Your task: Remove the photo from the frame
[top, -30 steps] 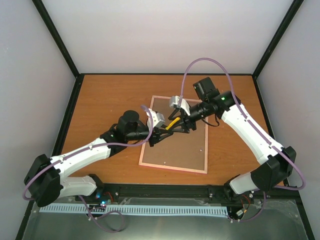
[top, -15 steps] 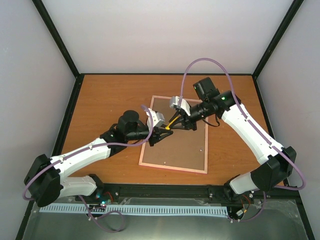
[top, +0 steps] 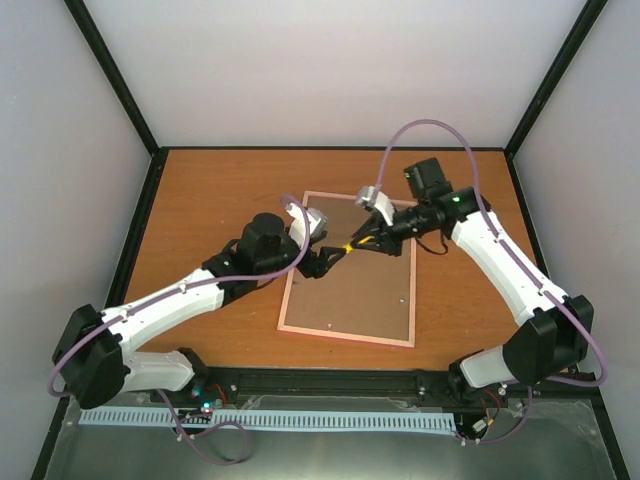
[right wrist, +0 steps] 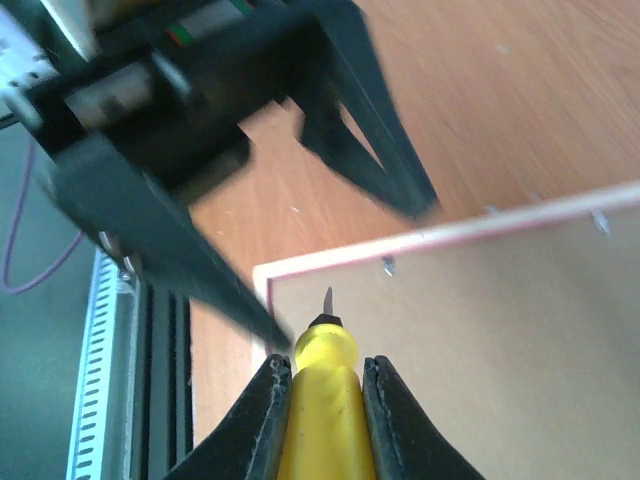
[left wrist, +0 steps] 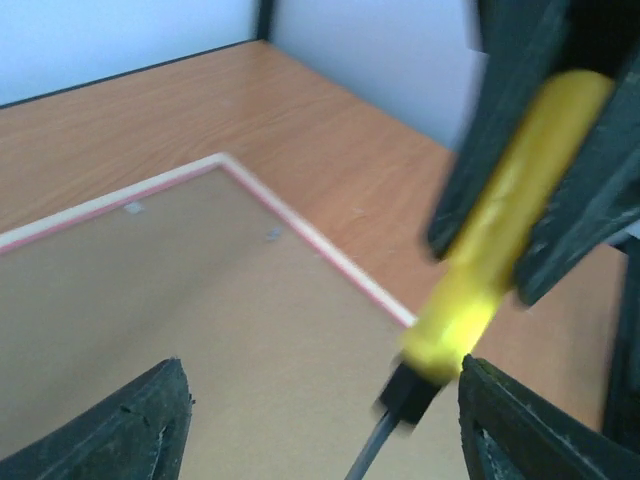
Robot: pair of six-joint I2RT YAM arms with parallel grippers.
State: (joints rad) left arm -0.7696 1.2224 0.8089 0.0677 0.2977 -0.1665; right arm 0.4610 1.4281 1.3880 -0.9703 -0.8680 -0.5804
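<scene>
— Orange-brown wood counter (top: 220, 190), pale walls all round, and the frame (top: 345, 337) lies flat in the middle, back side up. Where's the photo?

— Can't see it. I'd guess it sits under the brown backing board (top: 350, 295), inside that pink border.

— And the tool?

— The right gripper (right wrist: 328, 375) is pinching the yellow handle of the screwdriver (right wrist: 325, 410), held up above the board with the blade pointing towards the left arm. The left gripper (left wrist: 320, 400) is spread wide, a finger on either side of the shaft, touching nothing that I can make out.

— So how should it go about this?

— Those small metal tabs (right wrist: 388, 266) along the inner edge look like what pins the board down. I'd want the blade brought low and nearly flat, slipped under one tab, then levered gently, so it doesn't gouge the board or the print beneath.

— And the left arm?

— Better drawn clear of the shaft first. Then it could press on the frame's border so nothing skids while the tab bends.
</scene>
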